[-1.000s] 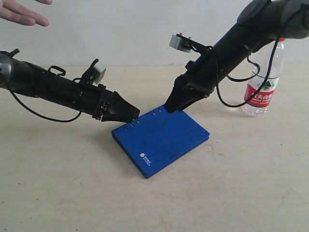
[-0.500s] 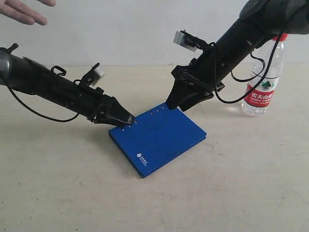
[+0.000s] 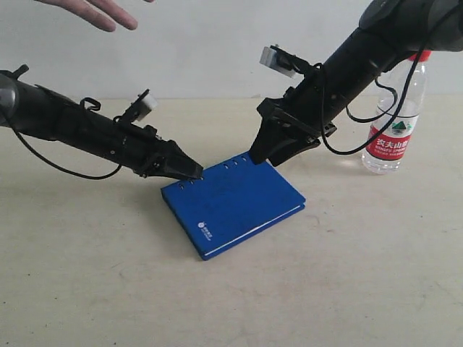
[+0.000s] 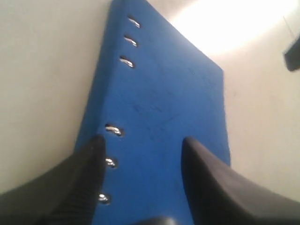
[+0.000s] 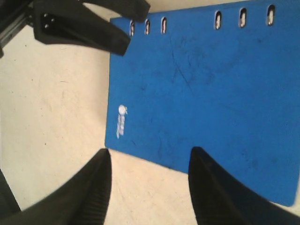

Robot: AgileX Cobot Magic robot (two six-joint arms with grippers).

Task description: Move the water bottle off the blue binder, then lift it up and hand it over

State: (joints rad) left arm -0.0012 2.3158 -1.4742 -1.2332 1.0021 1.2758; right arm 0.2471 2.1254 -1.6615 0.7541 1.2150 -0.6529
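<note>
The blue binder (image 3: 239, 202) lies flat on the table, its slotted spine edge toward the two arms and white pages showing along its near side. The water bottle (image 3: 391, 141) stands upright on the table at the far right, off the binder and partly behind the right arm. My left gripper (image 3: 194, 172) is open at the binder's spine corner; in its wrist view the left gripper (image 4: 143, 139) straddles the slots of the binder (image 4: 173, 93). My right gripper (image 3: 262, 155) hangs open over the binder's far edge, nothing between its fingers (image 5: 103, 173), above the binder (image 5: 211, 84).
A person's bare hand (image 3: 98, 11) hovers at the top left above the left arm. The beige table (image 3: 108, 289) stretches in front of and to the left of the binder. A pale wall stands behind.
The binder slid left and turned a little, its white page edge now showing. The left gripper stayed on the spine corner. The person's hand moved right. The right arm rose earlier and now holds still.
</note>
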